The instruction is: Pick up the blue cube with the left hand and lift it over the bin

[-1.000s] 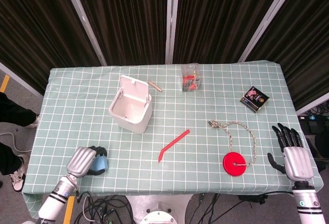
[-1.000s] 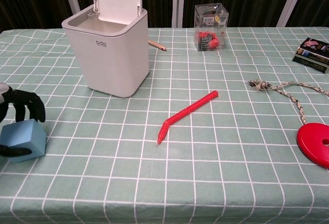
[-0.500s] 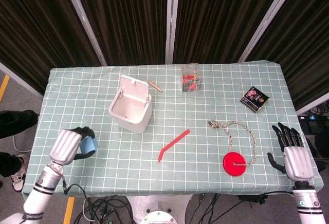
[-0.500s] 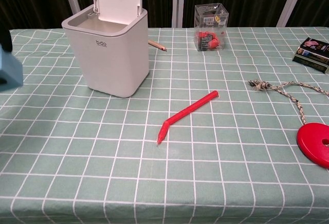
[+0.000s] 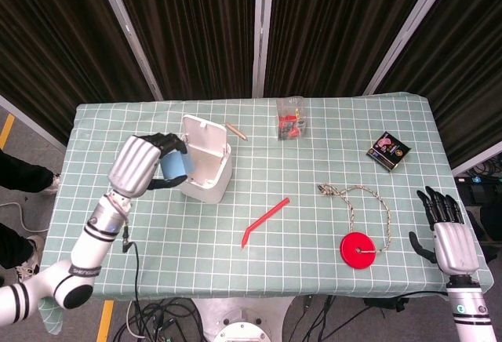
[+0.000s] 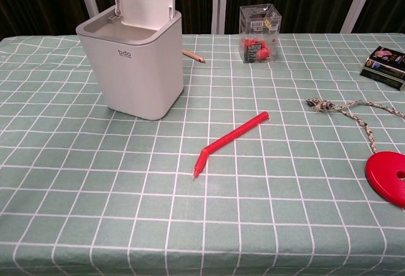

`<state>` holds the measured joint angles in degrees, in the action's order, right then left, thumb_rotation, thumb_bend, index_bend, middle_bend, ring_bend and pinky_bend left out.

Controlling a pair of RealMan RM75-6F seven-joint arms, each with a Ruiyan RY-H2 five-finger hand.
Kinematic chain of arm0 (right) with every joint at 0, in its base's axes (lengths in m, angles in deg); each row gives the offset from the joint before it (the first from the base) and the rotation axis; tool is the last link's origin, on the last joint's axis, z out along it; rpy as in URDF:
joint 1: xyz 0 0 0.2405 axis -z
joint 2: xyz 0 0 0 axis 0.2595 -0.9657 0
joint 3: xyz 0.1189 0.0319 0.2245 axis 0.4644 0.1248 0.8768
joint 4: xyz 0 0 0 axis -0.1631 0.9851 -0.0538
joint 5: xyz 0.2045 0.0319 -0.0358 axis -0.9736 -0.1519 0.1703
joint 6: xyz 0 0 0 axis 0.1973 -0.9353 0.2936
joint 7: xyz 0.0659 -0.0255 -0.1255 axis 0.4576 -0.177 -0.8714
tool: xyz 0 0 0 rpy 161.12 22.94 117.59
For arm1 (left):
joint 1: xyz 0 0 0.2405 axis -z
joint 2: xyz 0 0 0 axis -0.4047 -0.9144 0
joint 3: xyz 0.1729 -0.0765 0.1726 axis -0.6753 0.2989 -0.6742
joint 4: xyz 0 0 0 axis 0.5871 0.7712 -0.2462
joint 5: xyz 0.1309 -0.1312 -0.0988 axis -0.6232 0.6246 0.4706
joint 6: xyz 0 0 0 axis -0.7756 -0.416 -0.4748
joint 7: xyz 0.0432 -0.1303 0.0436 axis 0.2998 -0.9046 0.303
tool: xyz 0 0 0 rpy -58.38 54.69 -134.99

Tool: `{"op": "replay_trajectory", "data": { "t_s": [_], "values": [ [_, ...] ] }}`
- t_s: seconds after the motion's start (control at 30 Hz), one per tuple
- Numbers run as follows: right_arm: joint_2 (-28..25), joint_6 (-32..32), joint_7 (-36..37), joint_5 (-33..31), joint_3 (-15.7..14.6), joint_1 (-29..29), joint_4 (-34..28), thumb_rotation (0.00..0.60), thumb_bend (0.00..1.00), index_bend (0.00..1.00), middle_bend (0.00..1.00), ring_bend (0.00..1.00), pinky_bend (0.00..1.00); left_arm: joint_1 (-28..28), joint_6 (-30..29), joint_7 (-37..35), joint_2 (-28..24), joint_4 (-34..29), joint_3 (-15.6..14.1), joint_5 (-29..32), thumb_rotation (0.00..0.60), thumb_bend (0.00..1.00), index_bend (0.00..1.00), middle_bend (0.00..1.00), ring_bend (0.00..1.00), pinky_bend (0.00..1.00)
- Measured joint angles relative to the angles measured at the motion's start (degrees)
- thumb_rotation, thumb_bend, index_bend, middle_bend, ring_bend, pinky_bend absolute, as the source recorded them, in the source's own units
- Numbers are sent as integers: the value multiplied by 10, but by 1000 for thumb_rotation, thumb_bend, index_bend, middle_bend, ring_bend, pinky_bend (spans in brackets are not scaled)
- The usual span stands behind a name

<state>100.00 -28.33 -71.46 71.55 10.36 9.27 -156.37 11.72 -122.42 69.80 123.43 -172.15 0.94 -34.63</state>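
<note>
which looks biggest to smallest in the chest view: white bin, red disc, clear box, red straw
1. white bin, clearly the largest.
2. red straw, long but thin.
3. clear box and red disc: too close to rank; the disc is cut by the frame edge and nearer the camera.

The bin (image 6: 142,67) front reads, seemingly, "bdo".

Dark pleated curtains (image 5: 196,28) hang behind the checked table (image 5: 329,263).

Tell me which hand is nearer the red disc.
Right. The right hand rests open just right of the red disc; the left hand holds the blue cube by the bin, far left.
</note>
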Motion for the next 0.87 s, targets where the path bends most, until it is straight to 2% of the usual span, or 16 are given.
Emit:
{"op": "replay_trajectory", "data": {
  "t_s": [0.07,0.2,0.27,0.43,0.57,0.67,0.77,0.87],
  "values": [
    [0,0,3,-3,1,1,2,600,292,0,0,0,0,16,11,-9,19,24,4,10,600,206,350,427,456,665],
    [1,0,8,-4,2,1,6,600,292,0,0,0,0,46,44,-27,52,78,3,29,600,139,51,54,54,270],
    [1,-3,9,-3,3,2,7,600,292,0,0,0,0,52,50,-27,65,100,-1,36,600,117,11,2,2,189],
    [1,-3,14,-6,4,3,12,600,291,0,0,0,0,44,14,-29,76,114,-9,32,600,73,0,0,0,154],
    [4,-1,17,-4,2,2,14,600,292,0,0,0,0,12,-25,-21,38,78,-23,24,600,68,5,0,0,151],
    [5,-2,18,-2,2,2,14,600,292,0,0,0,0,-35,-55,-2,-2,36,-51,19,600,62,15,12,0,145],
    [6,-4,16,1,2,1,12,600,291,0,0,0,0,-98,-96,13,-35,6,-101,9,600,59,21,23,0,145],
    [8,-8,12,7,0,1,11,600,291,0,0,0,0,-161,-139,35,-55,2,-159,-5,600,57,29,23,0,147]
  ]
}}
